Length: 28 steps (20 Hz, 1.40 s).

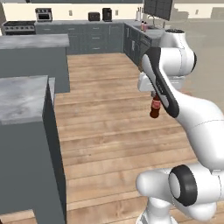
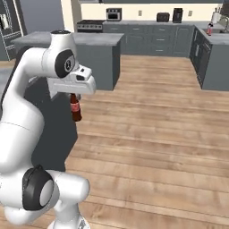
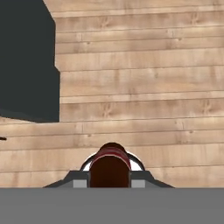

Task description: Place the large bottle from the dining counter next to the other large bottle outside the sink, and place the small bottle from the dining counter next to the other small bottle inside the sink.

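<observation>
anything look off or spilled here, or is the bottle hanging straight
Nothing stands out. The small bottle hangs upright from the gripper, which is shut on its neck, in mid-air above the wooden floor. No spill or damage shows on the floor below it.

No text, brand, number or sign can be read anywhere. The small bottle [image 1: 155,107] carries a red label, but any print on it is too small and blurred to make out.
</observation>
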### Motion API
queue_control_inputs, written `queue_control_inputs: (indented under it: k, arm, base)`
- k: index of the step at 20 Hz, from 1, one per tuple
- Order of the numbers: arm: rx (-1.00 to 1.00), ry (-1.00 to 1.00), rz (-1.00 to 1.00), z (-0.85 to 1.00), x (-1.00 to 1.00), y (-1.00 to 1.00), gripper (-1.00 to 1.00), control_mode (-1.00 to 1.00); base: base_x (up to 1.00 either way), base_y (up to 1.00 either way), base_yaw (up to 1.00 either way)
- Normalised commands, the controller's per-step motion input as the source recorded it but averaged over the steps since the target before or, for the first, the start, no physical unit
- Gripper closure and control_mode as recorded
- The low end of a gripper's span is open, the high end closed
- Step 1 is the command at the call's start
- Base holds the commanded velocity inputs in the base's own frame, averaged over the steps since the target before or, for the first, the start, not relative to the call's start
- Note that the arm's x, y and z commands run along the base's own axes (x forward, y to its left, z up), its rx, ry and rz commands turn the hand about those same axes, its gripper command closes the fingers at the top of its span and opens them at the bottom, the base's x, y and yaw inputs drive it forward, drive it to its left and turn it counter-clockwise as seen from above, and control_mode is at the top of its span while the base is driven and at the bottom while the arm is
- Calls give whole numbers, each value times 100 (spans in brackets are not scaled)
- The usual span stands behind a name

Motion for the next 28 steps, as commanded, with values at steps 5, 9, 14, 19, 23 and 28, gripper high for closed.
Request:
queue_control_inputs:
  k: [5,9,14,19,23,28]
  arm:
    - [0,0,0,0,0,0,100,100]
    - [0,0,0,0,0,0,100,100]
    - [0,0,0,0,0,0,100,100]
    - [0,0,0,0,0,0,100,100]
    - [0,0,0,0,0,0,100,100]
    - [0,0,0,0,0,0,100,100]
  base:
    - [97,-65,5]
    - [100,-52,11]
    - [100,-36,12]
    - [100,-40,11]
    - [100,-43,9]
    - [100,-46,9]
